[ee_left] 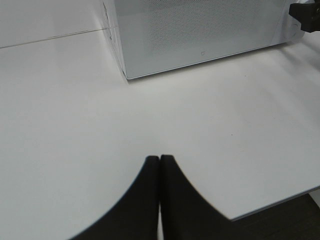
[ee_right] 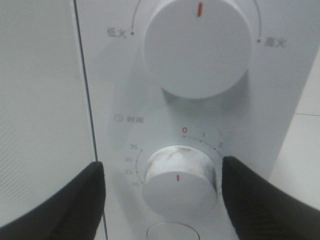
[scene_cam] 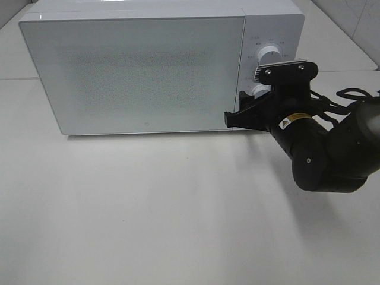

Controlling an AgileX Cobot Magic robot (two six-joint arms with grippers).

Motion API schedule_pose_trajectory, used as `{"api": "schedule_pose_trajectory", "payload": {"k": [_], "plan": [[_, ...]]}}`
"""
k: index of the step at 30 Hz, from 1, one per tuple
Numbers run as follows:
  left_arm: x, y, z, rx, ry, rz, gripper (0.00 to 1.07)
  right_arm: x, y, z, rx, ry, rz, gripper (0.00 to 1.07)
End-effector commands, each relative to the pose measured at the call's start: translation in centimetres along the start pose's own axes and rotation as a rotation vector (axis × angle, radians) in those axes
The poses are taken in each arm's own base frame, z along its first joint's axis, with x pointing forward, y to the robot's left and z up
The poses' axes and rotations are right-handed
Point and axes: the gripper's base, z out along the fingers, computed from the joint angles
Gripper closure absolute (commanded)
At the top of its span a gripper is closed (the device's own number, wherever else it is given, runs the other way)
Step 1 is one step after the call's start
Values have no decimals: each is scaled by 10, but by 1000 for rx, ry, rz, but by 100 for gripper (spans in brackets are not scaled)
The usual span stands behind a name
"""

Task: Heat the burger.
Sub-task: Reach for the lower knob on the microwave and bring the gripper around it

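**At the microwave (scene_cam: 136, 71) panel, right tool (ee_right: 162, 167) straddled the lower dial (ee_right: 180, 185)**

On the white tabletop (scene_cam: 148, 214) the microwave stood with its door (scene_cam: 130, 68) closed, and the frosted front hid whatever lay inside. The burger could not be seen in any view, so its place could not be told.

The right arm reached up to the control strip beside the door. Its tool was spread open, one finger (ee_right: 65, 200) on the door side of the lower dial and the other finger (ee_right: 260, 195) on the far side. A clear gap showed at the door-side finger; the other sat just beside the dial's rim, and whether it touched could not be told. The dial's red mark lay toward the red 0 of its scale. Above it, the larger upper dial (ee_right: 197, 47) had its red mark pointing midway between its two labels.

The left tool (ee_left: 159, 162) hung well apart from the microwave over bare tabletop, its two dark fingers pressed together and gripping nothing.
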Motion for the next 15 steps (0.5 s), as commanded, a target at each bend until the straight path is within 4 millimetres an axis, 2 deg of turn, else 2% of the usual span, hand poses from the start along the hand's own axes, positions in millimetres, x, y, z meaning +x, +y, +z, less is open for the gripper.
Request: {"api": "schedule_pose_trajectory", "payload": {"k": [1, 6, 15], "plan": [[0, 0, -2, -8, -36, 0, 106, -3, -1, 4, 11, -25, -2, 44], [0, 0, -2, -8, -36, 0, 106, -2, -3, 4, 37, -20, 5, 47], [0, 0, -2, -8, -36, 0, 106, -1, -4, 4, 46, -16, -1, 59]]}}
